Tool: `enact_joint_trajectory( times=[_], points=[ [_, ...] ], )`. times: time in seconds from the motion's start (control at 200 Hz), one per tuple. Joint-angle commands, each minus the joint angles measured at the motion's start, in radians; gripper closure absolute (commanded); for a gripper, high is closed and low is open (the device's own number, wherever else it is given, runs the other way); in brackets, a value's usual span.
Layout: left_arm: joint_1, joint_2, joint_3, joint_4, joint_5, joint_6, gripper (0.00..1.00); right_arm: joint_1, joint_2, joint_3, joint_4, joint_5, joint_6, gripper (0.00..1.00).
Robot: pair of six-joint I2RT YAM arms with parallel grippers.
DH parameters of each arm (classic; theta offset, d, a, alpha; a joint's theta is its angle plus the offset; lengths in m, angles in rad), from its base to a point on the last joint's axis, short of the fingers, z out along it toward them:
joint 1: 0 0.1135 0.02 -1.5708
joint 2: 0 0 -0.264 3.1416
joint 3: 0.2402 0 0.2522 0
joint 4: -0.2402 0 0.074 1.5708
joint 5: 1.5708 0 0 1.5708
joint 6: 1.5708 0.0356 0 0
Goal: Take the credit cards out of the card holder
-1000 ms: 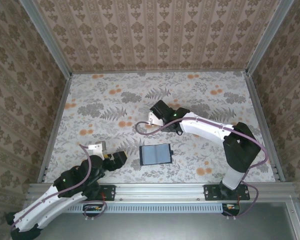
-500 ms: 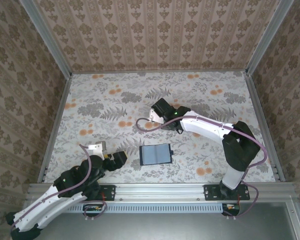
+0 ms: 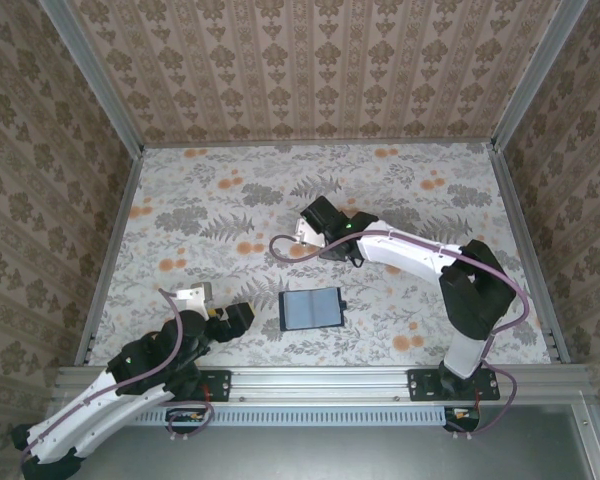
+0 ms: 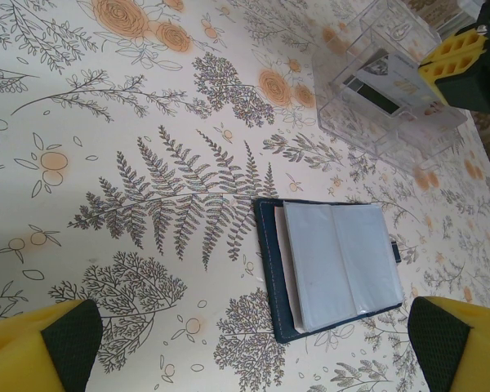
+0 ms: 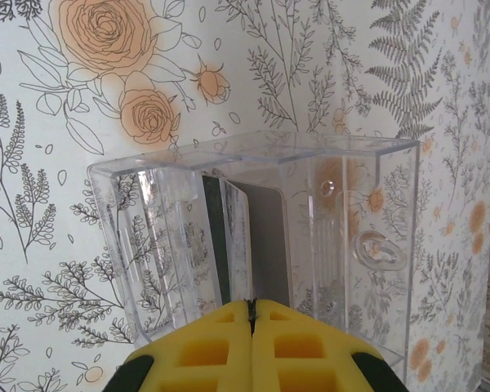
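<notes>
The card holder (image 3: 311,309) lies open and flat on the flowered table, its grey-blue panels (image 4: 335,265) facing up. A pale credit card edge (image 4: 279,238) peeks out along the left panel. My left gripper (image 4: 253,363) hovers open just near of it, its fingers (image 4: 49,347) spread wide and holding nothing. My right gripper (image 5: 251,304) is shut on the end of a credit card (image 5: 238,237) that stands inside a clear plastic tray (image 5: 351,196). A grey card (image 5: 269,245) sits beside it in the tray.
The clear tray (image 3: 302,238) sits mid-table, beyond the card holder, under the right gripper (image 3: 310,230). The left gripper (image 3: 238,316) rests left of the wallet. Patterned walls (image 3: 310,70) with metal rails close the table on three sides.
The right arm has shifted slightly over the tray, with its gripper still shut. The left arm and the card holder have not moved.
</notes>
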Motion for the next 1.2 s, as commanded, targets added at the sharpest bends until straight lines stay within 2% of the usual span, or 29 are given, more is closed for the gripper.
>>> enact_joint_trajectory(
  times=[0.0, 0.605, 0.685, 0.765, 1.195],
  points=[
    [0.005, -0.003, -0.009, 0.006, -0.001, 0.001, 0.00, -0.005, 0.019, 0.027, 0.019, -0.016, 0.021, 1.00],
    [0.008, -0.004, -0.009, 0.004, 0.001, 0.003, 0.00, -0.032, 0.027, -0.032, 0.051, -0.012, 0.040, 0.99],
    [0.007, -0.004, -0.009, 0.005, 0.002, 0.004, 0.00, -0.033, 0.029, -0.032, 0.049, -0.009, 0.043, 0.93],
    [0.008, -0.003, -0.009, 0.006, 0.002, 0.004, 0.00, -0.035, 0.032, -0.031, 0.047, -0.005, 0.048, 0.78],
    [0.008, -0.003, -0.010, 0.006, 0.003, 0.005, 0.00, -0.035, 0.034, -0.028, 0.052, 0.019, 0.058, 0.77]
  ],
)
